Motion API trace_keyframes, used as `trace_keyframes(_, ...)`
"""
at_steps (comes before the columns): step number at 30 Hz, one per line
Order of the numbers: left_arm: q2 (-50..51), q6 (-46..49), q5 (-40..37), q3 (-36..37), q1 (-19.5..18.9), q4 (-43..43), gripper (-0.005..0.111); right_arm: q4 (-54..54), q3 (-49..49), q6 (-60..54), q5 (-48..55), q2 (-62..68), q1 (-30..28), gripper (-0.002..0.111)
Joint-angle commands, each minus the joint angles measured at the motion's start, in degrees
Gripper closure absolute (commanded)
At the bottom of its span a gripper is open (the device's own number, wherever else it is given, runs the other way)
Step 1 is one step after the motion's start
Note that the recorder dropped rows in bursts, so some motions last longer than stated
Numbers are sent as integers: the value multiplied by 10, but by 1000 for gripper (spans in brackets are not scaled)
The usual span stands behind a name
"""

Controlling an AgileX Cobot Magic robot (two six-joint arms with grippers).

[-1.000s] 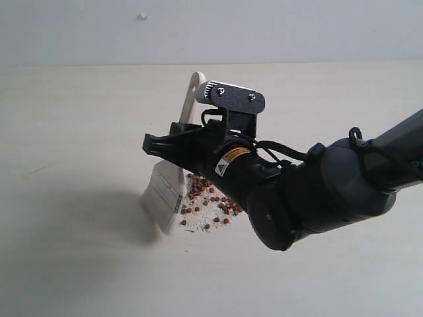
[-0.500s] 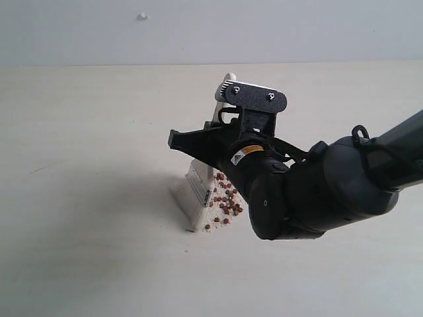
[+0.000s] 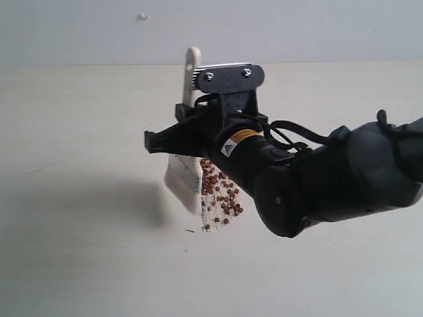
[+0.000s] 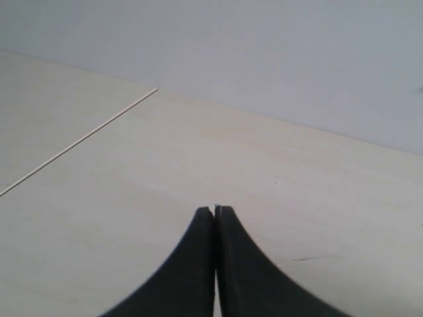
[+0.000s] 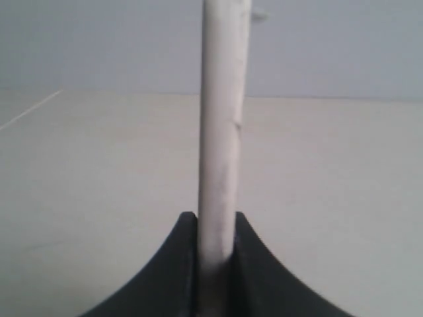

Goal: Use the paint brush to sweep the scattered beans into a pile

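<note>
Since half a second ago, the brush (image 3: pixel 184 175) has swung back to the left, and its handle (image 5: pixel 220 145) now stands more upright. The right jaws are narrow and clamp this wooden handle from both sides. The bristles (image 3: pixel 190 198) hang at the left edge of the beans (image 3: pixel 221 193), which lie fairly gathered on the surface (image 3: pixel 79 145). You cannot tell if the bristles touch it. Set them down lightly behind the outermost beans and drag slowly inward. The left jaws are pressed together and hold nothing.
</note>
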State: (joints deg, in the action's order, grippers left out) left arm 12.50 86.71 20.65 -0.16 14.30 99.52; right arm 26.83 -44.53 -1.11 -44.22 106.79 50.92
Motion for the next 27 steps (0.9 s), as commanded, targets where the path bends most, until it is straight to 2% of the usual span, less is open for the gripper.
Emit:
trace_keyframes(1,-3,1,3,2,2,-1,107,-168,2,-8,58,-37,-25,108)
trace_keyframes(5,-3,1,3,2,2,-1,107,-255,2,3,119,-62,-73,108)
trace_keyframes(7,-3,1,3,2,2,-1,107,-354,2,53,132,-71,-101,108)
trace_keyframes(9,-3,1,3,2,2,-1,107,-518,2,147,127,-78,-129,108)
trace_keyframes(11,-3,1,3,2,2,-1,107,-678,2,260,85,-84,-154,108)
trace_keyframes(13,-3,1,3,2,2,-1,107,-825,2,345,-1,-85,-185,108)
trace_keyframes(14,-3,1,3,2,2,-1,107,-880,2,358,-56,-85,-199,108)
trace_keyframes(15,-3,1,3,2,2,-1,107,-956,2,358,-160,-84,-237,108)
trace_keyframes(16,-3,1,3,2,2,-1,107,-967,2,358,-200,-81,-253,108)
trace_keyframes(17,-3,1,3,2,2,-1,107,-993,2,389,-257,-71,-296,108)
trace_keyframes(19,-3,1,3,2,2,-1,107,-1043,2,421,-257,-58,-338,108)
trace_keyframes(23,-3,1,3,2,2,-1,107,-1165,2,459,-257,-5,-352,108)
trace_keyframes(27,-3,1,3,2,2,-1,107,-1162,2,436,-257,52,-349,108)
